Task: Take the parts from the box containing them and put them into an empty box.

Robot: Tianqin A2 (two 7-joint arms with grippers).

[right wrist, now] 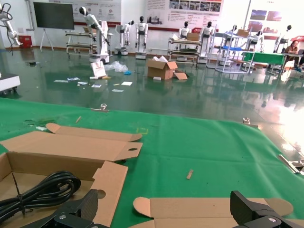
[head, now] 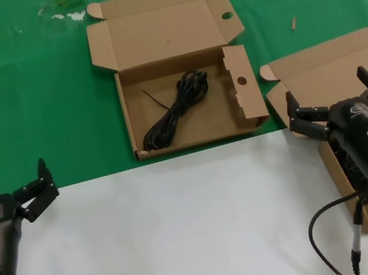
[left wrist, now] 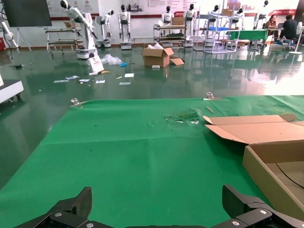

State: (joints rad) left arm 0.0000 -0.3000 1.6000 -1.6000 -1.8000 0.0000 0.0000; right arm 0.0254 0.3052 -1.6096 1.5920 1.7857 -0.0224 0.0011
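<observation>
Both grippers, left gripper (head: pixel 36 192) and right gripper (head: pixel 342 100), stood spread apart, empty; one cable (head: pixel 176 110) lay in the holed box (head: pixel 191 136), others remained in the plain box (head: pixel 327 82).

Open holed-flap box (head: pixel 250 87) holding one coiled black cable (head: pixel 176 110), plain-lidded box (head: pixel 329 78) at right, open

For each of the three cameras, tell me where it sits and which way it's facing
Head: looks down at both boxes, left gripper and right gripper open.
Left wrist: faces out across green cloth to the hall; fingertips show.
Right wrist: faces the same hall; fingertips show.
Head and right wrist share the holed box with cable.
</observation>
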